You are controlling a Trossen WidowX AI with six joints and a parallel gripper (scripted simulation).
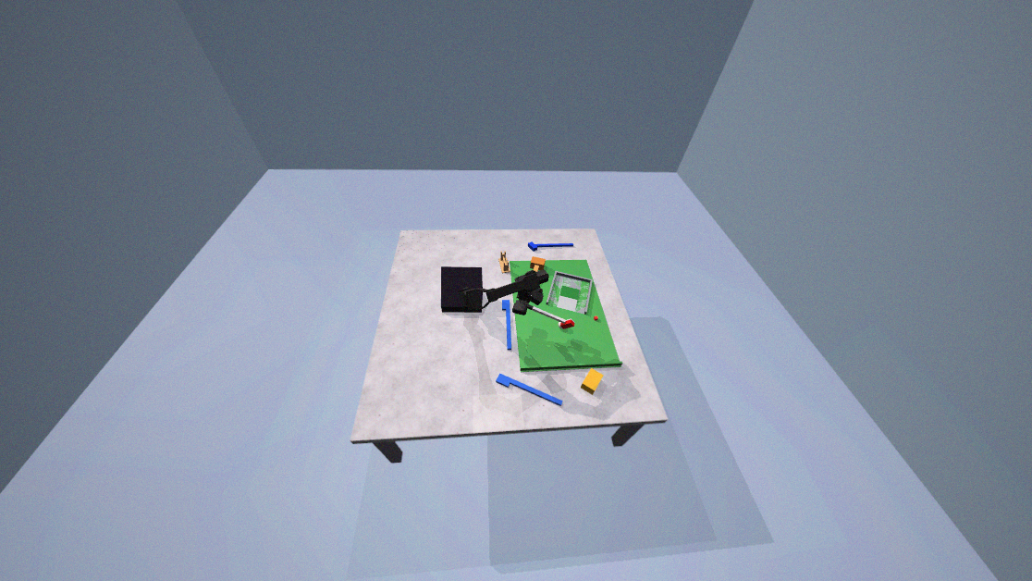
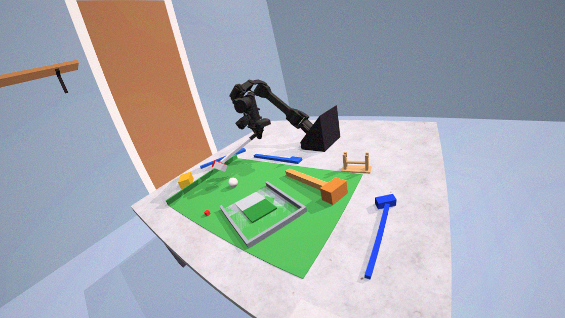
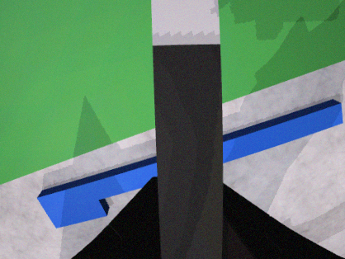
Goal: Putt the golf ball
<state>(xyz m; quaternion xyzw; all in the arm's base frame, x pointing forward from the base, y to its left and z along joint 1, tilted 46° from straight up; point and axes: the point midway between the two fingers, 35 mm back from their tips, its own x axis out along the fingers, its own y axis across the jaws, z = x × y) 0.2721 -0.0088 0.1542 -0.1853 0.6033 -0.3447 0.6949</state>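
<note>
The gripper (image 2: 255, 132) is clenched on the grip end of the red putter (image 2: 235, 152), angling its head down behind the golf ball (image 2: 233, 182) on the green mat (image 2: 308, 241), apparently to strike toward the ramp (image 2: 250, 201).

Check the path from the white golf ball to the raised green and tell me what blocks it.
Nothing visible blocks it. The white golf ball sits on bare green mat, with the grey ramp leading to the raised dark-green platform just beyond. The grey frame wall is open on that side. The gripper holds the red-headed putter behind the ball.
</note>
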